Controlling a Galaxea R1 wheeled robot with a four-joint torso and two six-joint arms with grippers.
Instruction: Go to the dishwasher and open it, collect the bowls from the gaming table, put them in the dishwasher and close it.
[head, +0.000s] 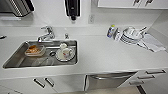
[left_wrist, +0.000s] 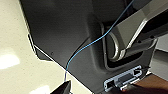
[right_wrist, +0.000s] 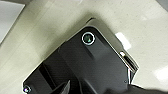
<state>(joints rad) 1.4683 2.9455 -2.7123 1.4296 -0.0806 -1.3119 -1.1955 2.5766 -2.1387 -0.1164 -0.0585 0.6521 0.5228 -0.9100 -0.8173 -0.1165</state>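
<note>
The dishwasher (head: 110, 80) is a grey steel front with a horizontal bar handle. It sits under the white counter (head: 105, 55), right of the sink, and looks closed. The bowls and the gaming table are out of view. The left wrist view looks along dark robot bodywork (left_wrist: 75, 37) with a thin blue cable (left_wrist: 100, 38) over pale floor. The right wrist view faces a dark plate (right_wrist: 95, 65) of the robot above light floor tiles. A dark tip pokes in at the edge of each wrist view, too little to read the fingers.
A steel sink (head: 15, 60) holds a clear tray with something orange (head: 34, 50) and a cup on a plate (head: 65, 53). A tap (head: 47, 33), a bottle (head: 110, 31), stacked plates (head: 131, 35) and a cloth (head: 153, 42) stand on the counter. White cupboard doors (head: 43, 83) and drawers (head: 155, 73) flank the dishwasher.
</note>
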